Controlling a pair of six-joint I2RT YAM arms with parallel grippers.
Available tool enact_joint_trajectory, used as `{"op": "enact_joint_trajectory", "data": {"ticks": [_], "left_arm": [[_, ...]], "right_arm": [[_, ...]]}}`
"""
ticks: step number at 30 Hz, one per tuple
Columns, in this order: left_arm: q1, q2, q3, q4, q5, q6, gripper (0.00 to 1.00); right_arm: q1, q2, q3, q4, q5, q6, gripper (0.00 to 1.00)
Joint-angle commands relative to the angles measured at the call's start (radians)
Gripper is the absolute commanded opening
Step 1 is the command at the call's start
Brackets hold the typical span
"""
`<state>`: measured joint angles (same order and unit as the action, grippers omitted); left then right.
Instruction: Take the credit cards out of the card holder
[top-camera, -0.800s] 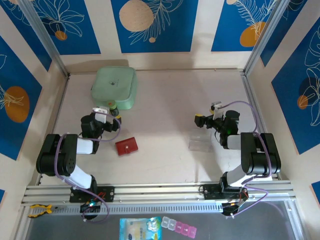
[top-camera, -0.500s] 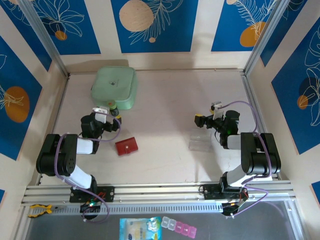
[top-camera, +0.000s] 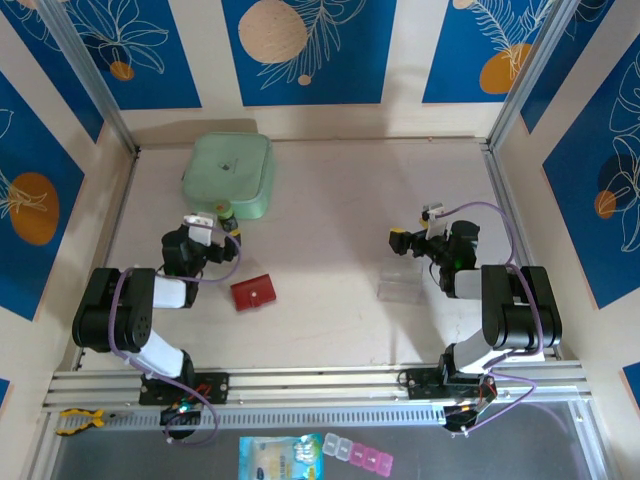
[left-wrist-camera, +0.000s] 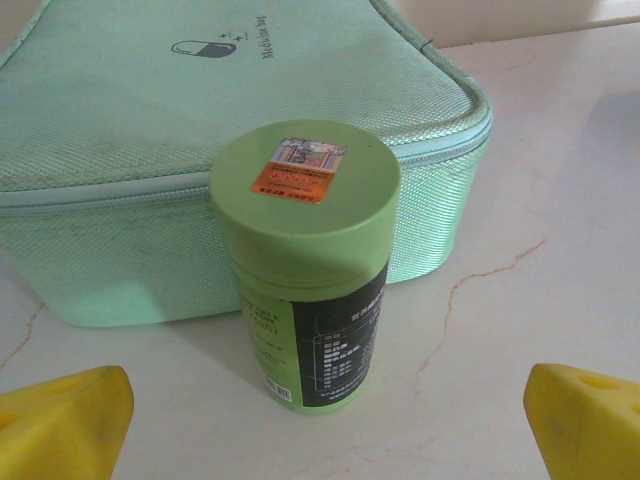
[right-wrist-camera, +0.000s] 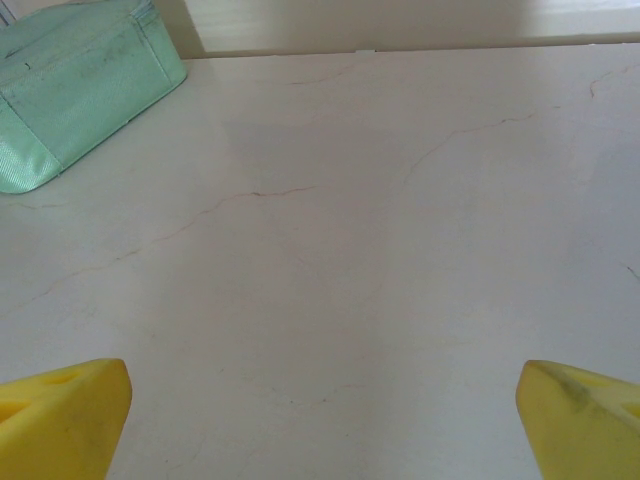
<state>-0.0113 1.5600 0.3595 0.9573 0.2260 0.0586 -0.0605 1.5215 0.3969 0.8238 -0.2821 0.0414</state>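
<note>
Blue wall panels (top-camera: 300, 50) printed with pale leaves and orange fruit close in a pale, veined tabletop (top-camera: 330, 200) on three sides. A metal rail (top-camera: 320, 380) runs along the near edge, where both arms are bolted. On the dark strip nearer than the rail lie a blue-and-white packet (top-camera: 280, 458) and a pink-and-clear pill organiser (top-camera: 357, 455).

At the far left lies a mint-green case (top-camera: 228, 175), flat and zipped. A green bottle (left-wrist-camera: 305, 270) stands upright at its near right corner, with a round green lid, an orange sticker on top and a dark label. The bottle is just beside the case wall; I cannot tell whether they touch.

The card holder (top-camera: 252, 293) lies flat on the tabletop in the near left part, just right of the left arm's forearm. It is red and folded shut, so its inside is hidden. Nothing touches it.

The left hand (left-wrist-camera: 322, 425) is low over the tabletop, farther and a little left of the card holder, and faces the bottle from close by. It is spread wide and holds nothing. Its yellow fingertips (left-wrist-camera: 60, 425) sit at the two lower corners of the left wrist view, with the bottle between them but farther off.

The right hand (right-wrist-camera: 320, 420) is on the right side, well apart from the card holder. It is also spread wide and holds nothing; bare tabletop lies between its yellow fingertips (right-wrist-camera: 60, 415). A clear plastic piece (top-camera: 400, 288) lies flat just nearer than this hand, apart from it.
</note>
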Motion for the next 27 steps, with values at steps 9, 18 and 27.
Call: {"op": "enact_joint_trajectory", "data": {"ticks": [9,18,27], "left_arm": [[0.005,0.006,0.003,0.008,-0.026,-0.005,1.00],[-0.010,-0.153,0.040,-0.197,-0.172,-0.037,1.00],[-0.018,-0.330,0.214,-0.678,-0.192,-0.184,1.00]], "right_arm": [[-0.004,-0.008,-0.013,0.036,-0.022,-0.017,0.99],[0.055,-0.159,0.092,-0.287,0.197,0.018,0.99],[0.069,-0.284,0.252,-0.830,0.294,0.162,0.94]]}}
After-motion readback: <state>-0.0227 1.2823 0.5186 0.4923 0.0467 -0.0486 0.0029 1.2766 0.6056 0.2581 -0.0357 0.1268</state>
